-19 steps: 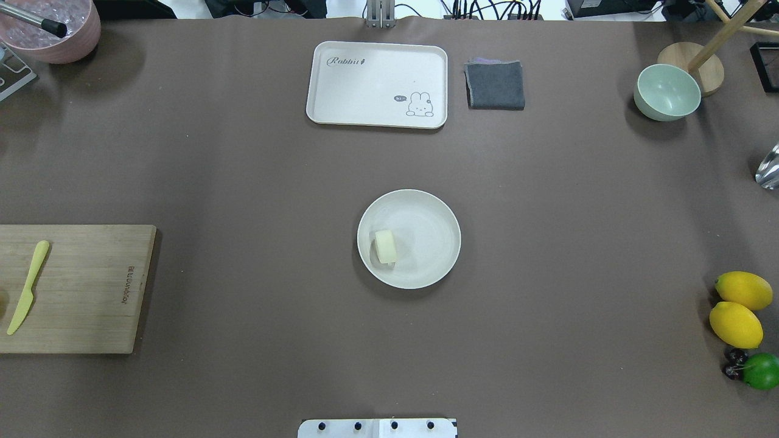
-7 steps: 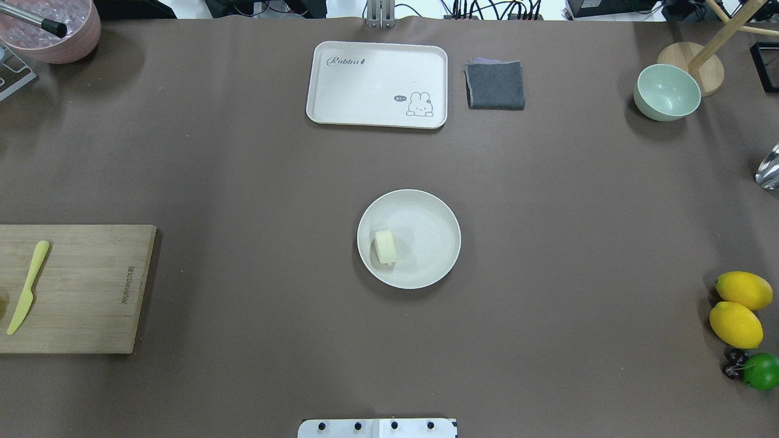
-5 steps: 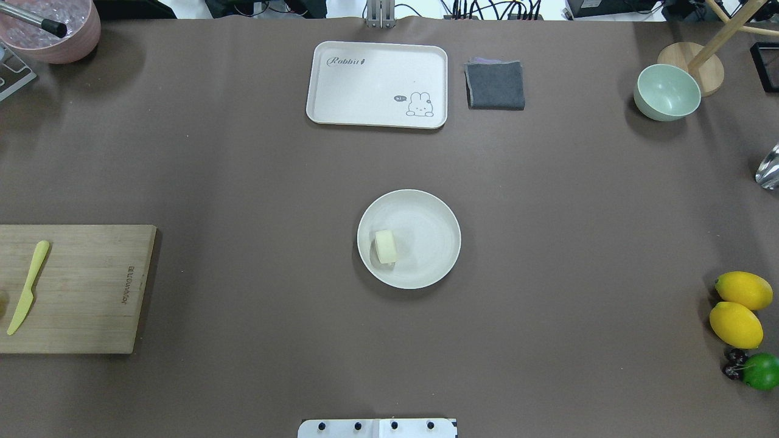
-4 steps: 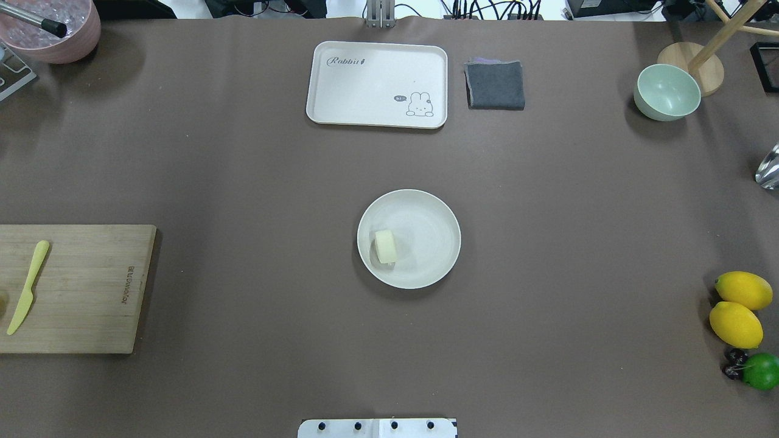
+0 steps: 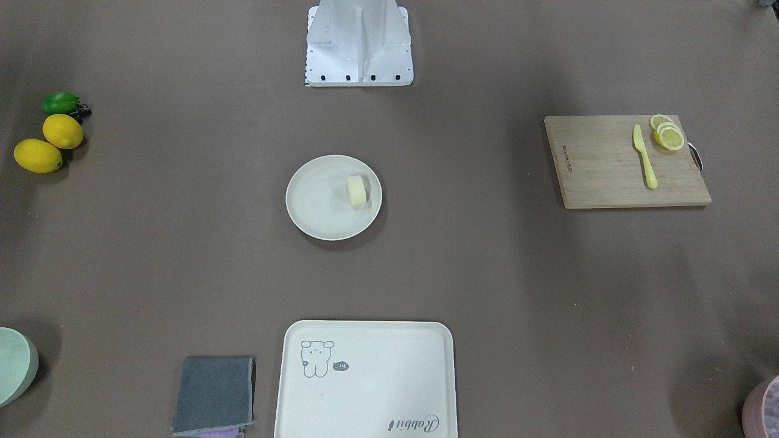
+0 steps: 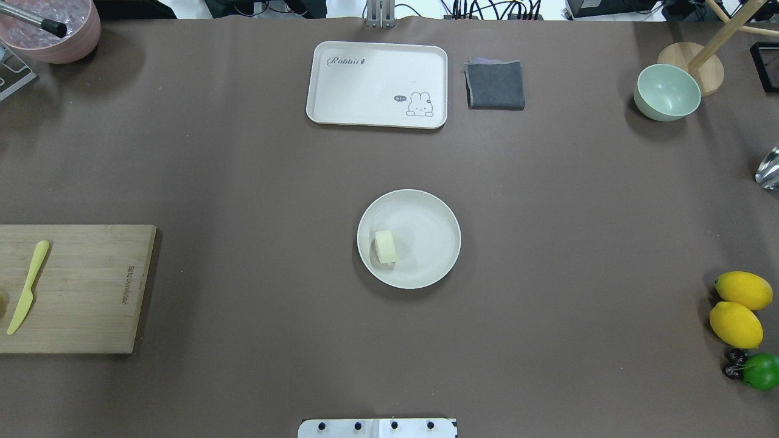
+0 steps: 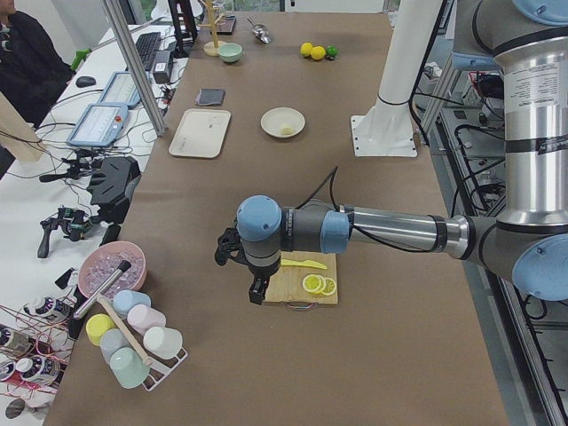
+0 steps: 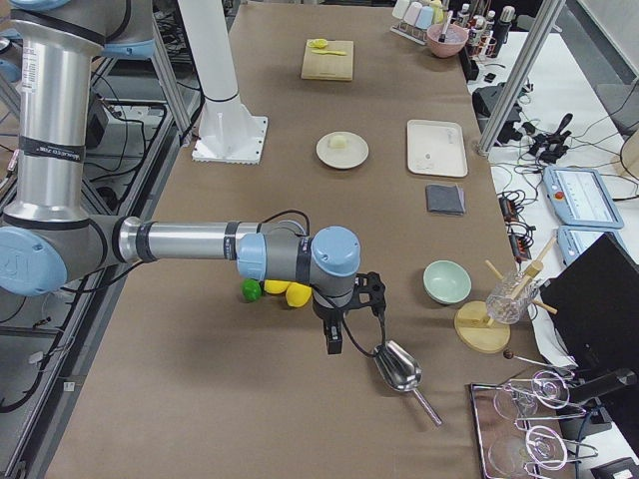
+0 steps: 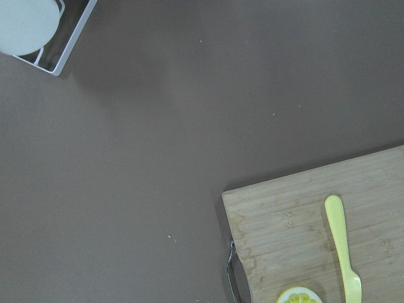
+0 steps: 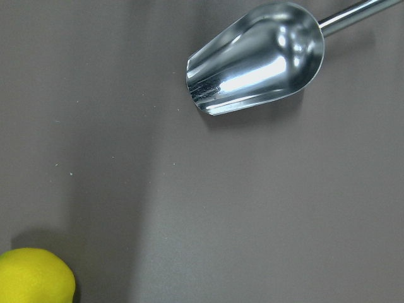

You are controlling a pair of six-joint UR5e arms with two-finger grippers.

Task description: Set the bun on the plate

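**Bun lying on the plate, both grippers well apart from it**

In the front-facing view, the bun (image 5: 357, 190) is seen lying inside the plate (image 5: 310, 213), near the rim on the side toward the robot's left. A cutting board (image 5: 602, 170) with a yellow knife (image 5: 644, 155) and lemon slices (image 5: 667, 134) is found well apart, on the robot's left. A rabbit-printed tray (image 5: 365, 377) is placed beyond the plate, on the side away from the robot's base.

In the overhead view, the bun is shown in the left half of the plate, and two lemons (image 6: 739, 307) are seen at the table's right edge.

In the exterior left view, the left gripper (image 7: 256, 291) is held pointing down at the near end of the cutting board, far from the plate. Whether its fingers are apart or together cannot be told.

In the exterior right view, the right gripper (image 8: 333, 339) is held well above the table beside a metal scoop (image 8: 399, 367), near the lemons. Its finger state cannot be told either.

In the left wrist view, a corner of the board, the knife and part of a lemon slice are shown.

In the right wrist view, the scoop and part of a lemon are shown on the brown table cover.
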